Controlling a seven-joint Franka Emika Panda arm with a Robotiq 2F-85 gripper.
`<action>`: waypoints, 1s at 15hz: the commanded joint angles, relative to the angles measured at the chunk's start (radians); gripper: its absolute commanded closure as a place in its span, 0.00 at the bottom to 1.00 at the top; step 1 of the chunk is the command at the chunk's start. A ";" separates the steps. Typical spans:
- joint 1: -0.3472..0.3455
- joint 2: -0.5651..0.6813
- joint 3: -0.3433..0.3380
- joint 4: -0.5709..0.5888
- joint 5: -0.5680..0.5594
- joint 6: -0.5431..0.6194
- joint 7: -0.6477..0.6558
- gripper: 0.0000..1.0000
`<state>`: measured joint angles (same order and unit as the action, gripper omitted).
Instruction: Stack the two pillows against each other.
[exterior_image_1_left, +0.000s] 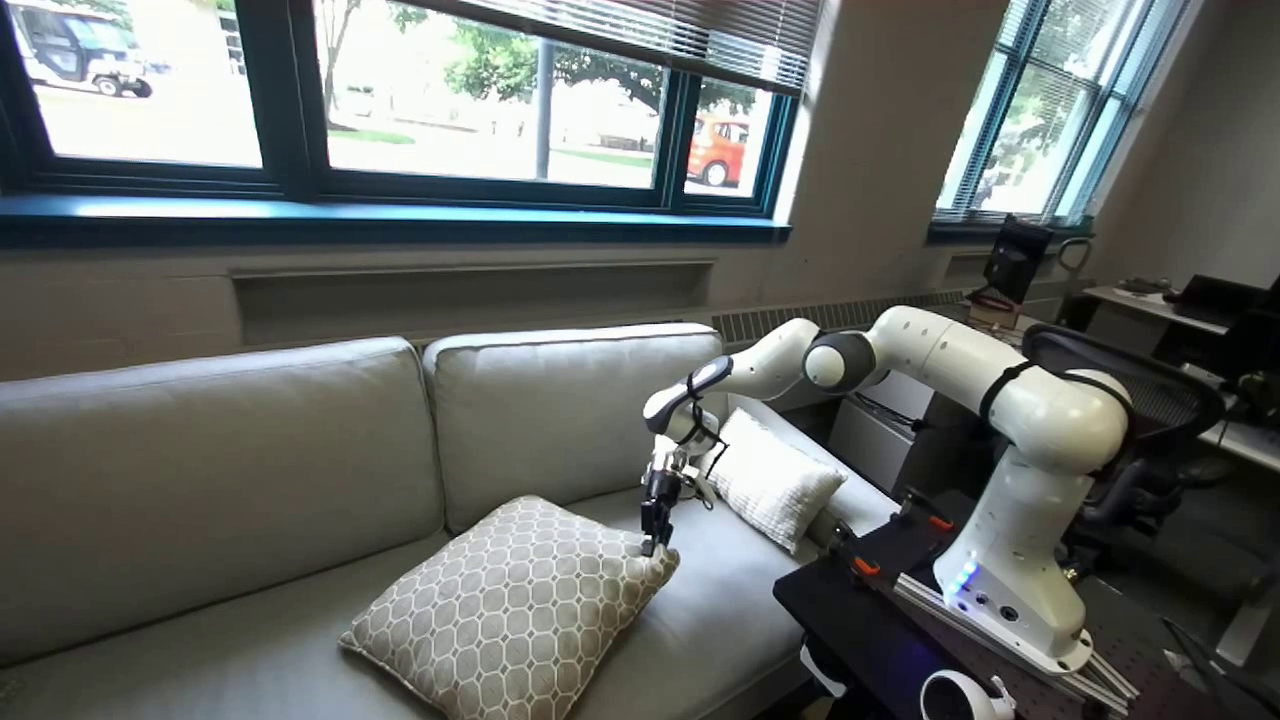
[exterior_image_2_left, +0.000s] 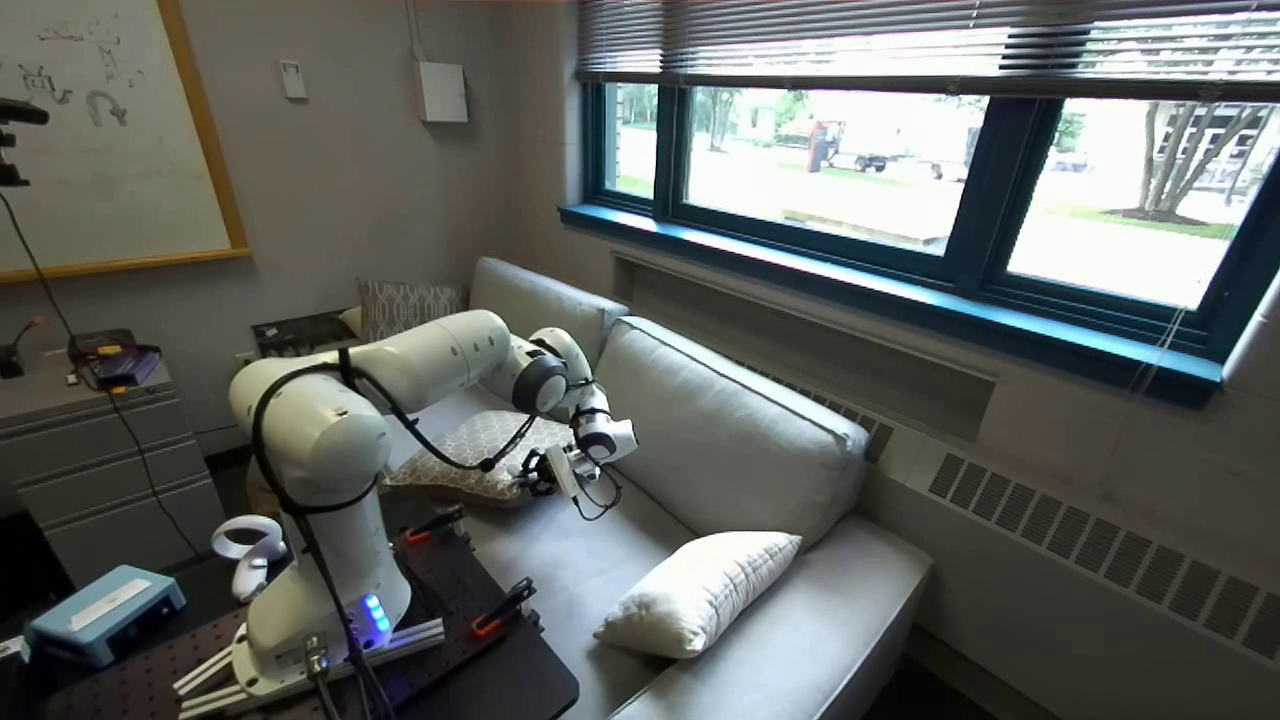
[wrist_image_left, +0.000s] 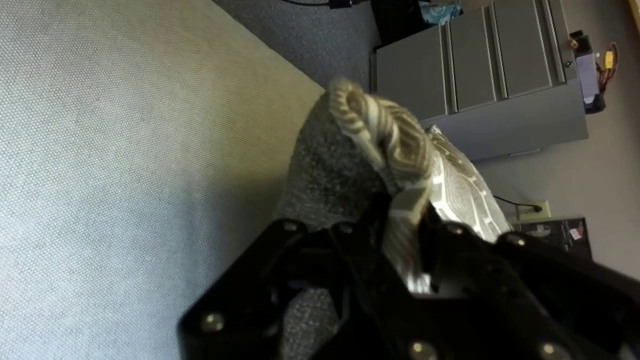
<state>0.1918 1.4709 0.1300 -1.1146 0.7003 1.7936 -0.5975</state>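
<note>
Grasp's on: my claw (exterior_image_1_left: 657, 545) nips the beige lattice pillow (exterior_image_1_left: 515, 610) tight by its right corner, and next should haul it right, against the textured white pillow (exterior_image_1_left: 768, 482).

Free seat (exterior_image_1_left: 735, 590) between lattice pillow (exterior_image_1_left: 515, 605) and white pillow (exterior_image_1_left: 770, 482)

Window (exterior_image_1_left: 490, 100) glares white; wrist view seems blurred up close.

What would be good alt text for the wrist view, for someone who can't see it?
A black robot gripper pinches a bunched corner of a beige pillow with white lattice lines. Pale couch fabric fills the left side, and a grey drawer cabinet appears tilted at upper right.
</note>
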 joint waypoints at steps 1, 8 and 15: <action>-0.044 0.000 0.059 0.035 -0.071 0.006 0.074 0.93; -0.147 -0.120 0.007 -0.156 0.001 0.214 0.029 0.91; -0.337 -0.247 0.016 -0.475 0.197 0.414 -0.255 0.92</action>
<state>-0.0582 1.3417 0.1463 -1.3928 0.8319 2.1346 -0.7317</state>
